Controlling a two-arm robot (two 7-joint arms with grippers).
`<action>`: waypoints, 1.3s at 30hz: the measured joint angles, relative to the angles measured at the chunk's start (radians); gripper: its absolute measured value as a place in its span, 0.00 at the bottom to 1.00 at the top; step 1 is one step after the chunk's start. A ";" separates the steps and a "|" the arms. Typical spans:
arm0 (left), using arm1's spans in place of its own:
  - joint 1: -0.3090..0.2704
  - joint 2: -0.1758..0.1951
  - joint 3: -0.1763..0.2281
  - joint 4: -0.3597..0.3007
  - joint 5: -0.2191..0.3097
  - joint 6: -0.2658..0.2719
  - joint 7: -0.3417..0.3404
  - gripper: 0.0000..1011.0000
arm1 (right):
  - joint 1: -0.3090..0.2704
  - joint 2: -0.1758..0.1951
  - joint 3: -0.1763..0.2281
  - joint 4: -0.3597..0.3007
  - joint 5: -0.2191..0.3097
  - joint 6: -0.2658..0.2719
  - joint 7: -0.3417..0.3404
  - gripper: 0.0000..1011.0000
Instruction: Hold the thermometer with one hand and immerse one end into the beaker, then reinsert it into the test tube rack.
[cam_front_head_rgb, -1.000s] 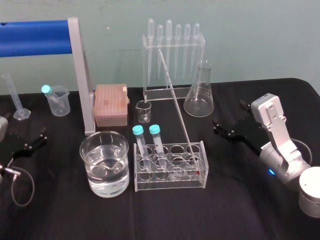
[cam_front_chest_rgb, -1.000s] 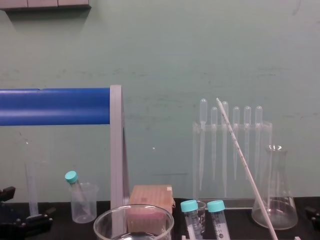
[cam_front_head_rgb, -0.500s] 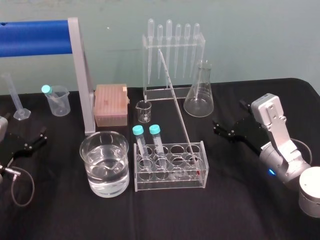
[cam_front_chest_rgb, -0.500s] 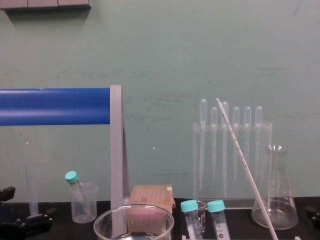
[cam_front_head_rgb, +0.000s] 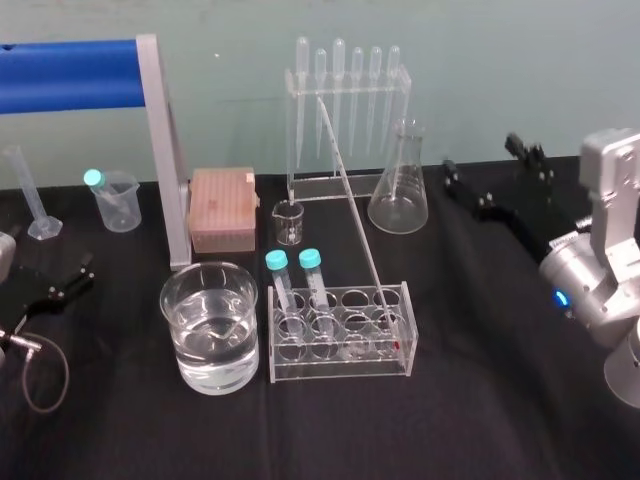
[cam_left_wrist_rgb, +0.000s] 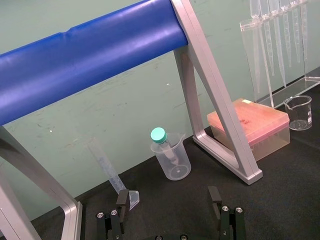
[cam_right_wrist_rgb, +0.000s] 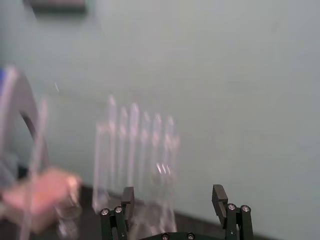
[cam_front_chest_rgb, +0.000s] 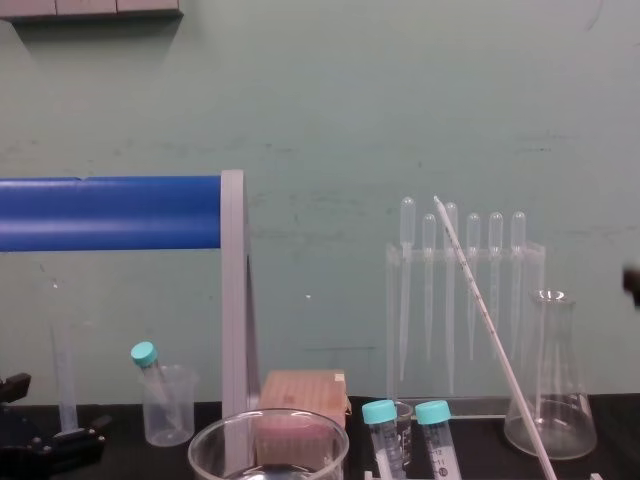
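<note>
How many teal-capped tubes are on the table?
3. Two teal-capped tubes stand side by side in the test tube rack; a third tube leans in the small plastic beaker at the left.

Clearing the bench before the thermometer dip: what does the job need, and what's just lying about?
Needed: thermometer, beaker, rack, right pincer (open, far right).
Lying about: flask, pipettes, tip box, plastic beaker, small glass beaker, capped tubes, cylinder, left pincer (parked, far left).
</note>
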 joint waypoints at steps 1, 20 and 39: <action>0.000 0.000 0.000 0.000 0.000 0.000 0.000 1.00 | 0.000 -0.003 0.004 -0.010 0.008 -0.006 0.008 0.99; 0.000 0.000 0.000 0.000 0.000 0.000 0.000 1.00 | 0.081 -0.140 -0.060 -0.055 0.050 -0.008 0.156 0.99; 0.000 0.000 0.000 0.000 0.000 0.000 0.000 1.00 | 0.142 -0.208 -0.087 0.015 0.027 0.217 0.168 0.99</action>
